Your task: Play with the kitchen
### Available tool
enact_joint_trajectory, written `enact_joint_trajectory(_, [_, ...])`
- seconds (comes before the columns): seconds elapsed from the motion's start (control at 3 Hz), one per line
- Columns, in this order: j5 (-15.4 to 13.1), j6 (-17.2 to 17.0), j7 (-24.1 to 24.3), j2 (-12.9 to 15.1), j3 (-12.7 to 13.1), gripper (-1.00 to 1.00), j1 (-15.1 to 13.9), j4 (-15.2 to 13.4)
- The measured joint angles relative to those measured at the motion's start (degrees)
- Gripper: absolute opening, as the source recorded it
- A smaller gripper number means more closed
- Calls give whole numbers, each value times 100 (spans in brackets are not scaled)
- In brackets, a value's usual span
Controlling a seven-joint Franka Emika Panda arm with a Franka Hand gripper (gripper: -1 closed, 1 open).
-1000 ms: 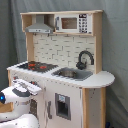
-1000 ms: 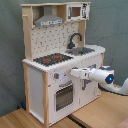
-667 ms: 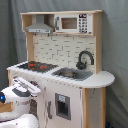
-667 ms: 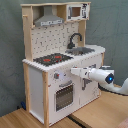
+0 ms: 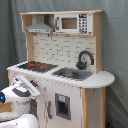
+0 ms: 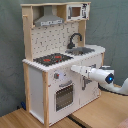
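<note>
At centre in both exterior views: the kitchen (image 5: 95, 107) (image 6: 36, 85), upright on a wooden table (image 6: 102, 114), filling most of each frame. Behind the kitchen and to its sides, a grey curtain (image 5: 116, 45) (image 6: 10, 50).

On the kitchen's counter: stovetop (image 5: 34, 65) (image 6: 52, 59) at one end, sink (image 5: 72, 74) (image 6: 82, 50) beside it, faucet (image 5: 85, 59) (image 6: 75, 39) arching up at the sink's back edge. Above, against the tiled back wall: hood (image 5: 40, 27) (image 6: 49, 20) over the stovetop, microwave (image 5: 72, 23) (image 6: 77, 11) over the sink. Below the stovetop, on the kitchen's front: windowed oven door (image 6: 64, 95), closed.

Reaching toward the kitchen's front, just under the counter edge: the gripper (image 5: 34, 89) (image 6: 77, 68), level with the panel above the oven door and very near it; contact not clear. Claw state: cannot tell, apart or together. Behind the gripper, the white arm (image 5: 15, 97) (image 6: 107, 77), entering from the first exterior view's lower left and the second exterior view's right, covering part of the kitchen's lower front in the first exterior view.

Overhanging counter lip directly above the gripper. Open table in front of the kitchen. Rounded counter end past the sink, out of the arm's way.
</note>
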Motion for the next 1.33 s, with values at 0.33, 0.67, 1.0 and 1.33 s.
enact_joint_trajectory(0.33, [0, 0, 639, 0, -2, -100, 0, 2])
enact_joint_trajectory(0.67, [0, 0, 1219, 0, -3, -100, 0, 4])
enact_joint_trajectory(1.0, [0, 0, 1860, 0, -5, -100, 0, 6])
enact_joint_trajectory(1.33, [0, 0, 2447, 1, -7, -100, 1, 6])
